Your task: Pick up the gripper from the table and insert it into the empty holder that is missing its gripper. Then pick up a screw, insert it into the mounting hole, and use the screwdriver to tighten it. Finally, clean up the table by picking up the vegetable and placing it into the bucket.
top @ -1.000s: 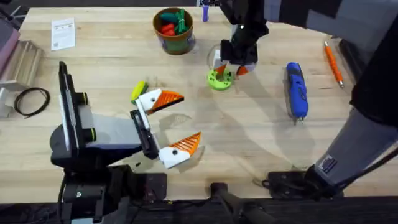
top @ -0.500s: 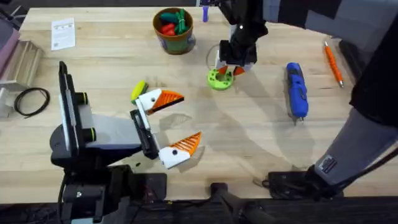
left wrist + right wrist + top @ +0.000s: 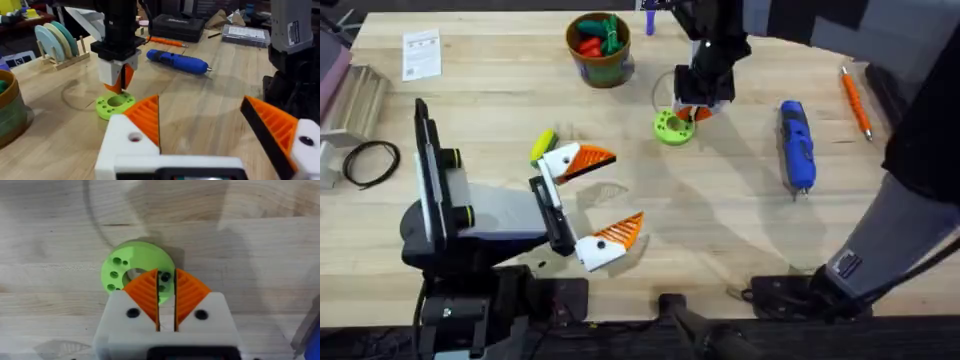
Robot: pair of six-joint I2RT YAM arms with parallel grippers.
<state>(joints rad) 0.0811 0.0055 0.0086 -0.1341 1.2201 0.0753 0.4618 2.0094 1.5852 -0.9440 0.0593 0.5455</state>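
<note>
The right gripper (image 3: 686,113) hangs over the green disc (image 3: 672,127) at upper centre of the overhead frame, its orange pads nearly pressed together, pinching a small dark piece above the disc's rim. The blue screwdriver (image 3: 796,144) lies to the right on the surface (image 3: 720,220). The yellow-green vegetable (image 3: 542,145) lies left of centre, beside the spread left gripper (image 3: 605,195). The bucket (image 3: 600,50) stands at upper centre.

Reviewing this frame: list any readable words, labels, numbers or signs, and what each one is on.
None can be read.
White paper card at the table's far left: printed lines and a code-like square, too small to read.
White label on the grey arm housing: dark print, too blurred to read.
Blue pen-shaped screwdriver: no legible marking.
</note>
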